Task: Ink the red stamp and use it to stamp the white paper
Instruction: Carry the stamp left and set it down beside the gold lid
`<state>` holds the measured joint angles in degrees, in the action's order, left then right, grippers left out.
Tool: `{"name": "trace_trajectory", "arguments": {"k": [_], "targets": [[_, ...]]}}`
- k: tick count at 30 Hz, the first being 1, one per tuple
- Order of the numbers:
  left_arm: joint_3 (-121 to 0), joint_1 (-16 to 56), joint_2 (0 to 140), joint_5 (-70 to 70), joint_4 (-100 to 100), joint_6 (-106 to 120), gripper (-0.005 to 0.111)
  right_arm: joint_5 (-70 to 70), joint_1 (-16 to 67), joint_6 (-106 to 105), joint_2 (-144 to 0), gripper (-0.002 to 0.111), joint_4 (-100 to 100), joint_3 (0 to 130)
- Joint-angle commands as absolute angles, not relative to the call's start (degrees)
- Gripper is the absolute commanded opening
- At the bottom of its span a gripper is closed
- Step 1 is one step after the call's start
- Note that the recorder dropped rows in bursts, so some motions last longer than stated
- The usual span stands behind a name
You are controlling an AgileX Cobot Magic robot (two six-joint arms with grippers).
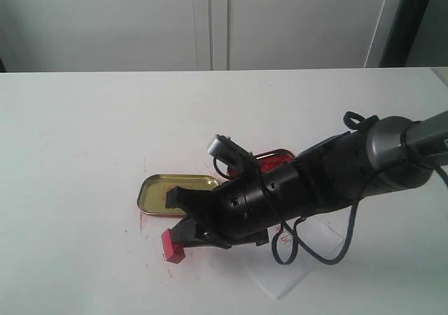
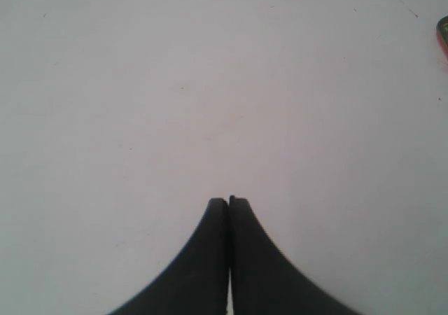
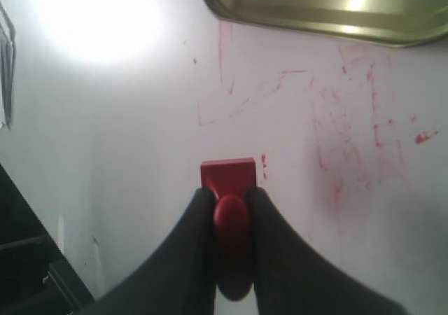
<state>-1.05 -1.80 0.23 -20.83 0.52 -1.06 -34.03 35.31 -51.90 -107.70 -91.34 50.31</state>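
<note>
the step in hand looked like carrying. the right gripper [image 3: 228, 194] was clenched on the round knob of the stamp [image 1: 173, 246], and the square block stuck out past the fingers. the stamp sat low over the table [image 1: 84, 154], just beside the gold tin [image 1: 175, 191] and among red smears [image 3: 350, 140] (i could not tell if its face touched the table, or if it had ink on it yet). the right arm reached in from the right side and across the middle, leaning down low. it hid part of the red tin [image 1: 276, 159] and part of the paper [image 1: 297, 269]. next, i think, the stamp would need a dip in the red tin if it was dry. then it would need a swing over to the paper and a straight push down with the block flat. the left gripper [image 2: 229, 203] was pressed shut with nothing in it, over bare table.
</note>
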Motion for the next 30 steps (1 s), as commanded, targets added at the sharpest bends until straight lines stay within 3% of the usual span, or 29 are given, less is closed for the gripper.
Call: {"name": "trace_trajectory", "arguments": {"k": [1,14,21,30], "targets": [[-0.6,-1.4,0.0,-20.8,0.3,-1.2,0.000,-32.7,36.0,-52.6,-109.2,0.000,-93.0,51.4],[-0.6,-1.4,0.0,-20.8,0.3,-1.2,0.000,-27.9,36.0,-52.4,-109.5,0.000,-93.0,51.9],[-0.6,-1.4,0.0,-20.8,0.3,-1.2,0.000,-27.5,36.0,-52.0,-109.5,0.012,-93.0,51.9],[-0.6,-1.4,0.0,-20.8,0.3,-1.2,0.000,-26.1,36.0,-47.4,-109.5,0.017,-90.4,51.9]]}}
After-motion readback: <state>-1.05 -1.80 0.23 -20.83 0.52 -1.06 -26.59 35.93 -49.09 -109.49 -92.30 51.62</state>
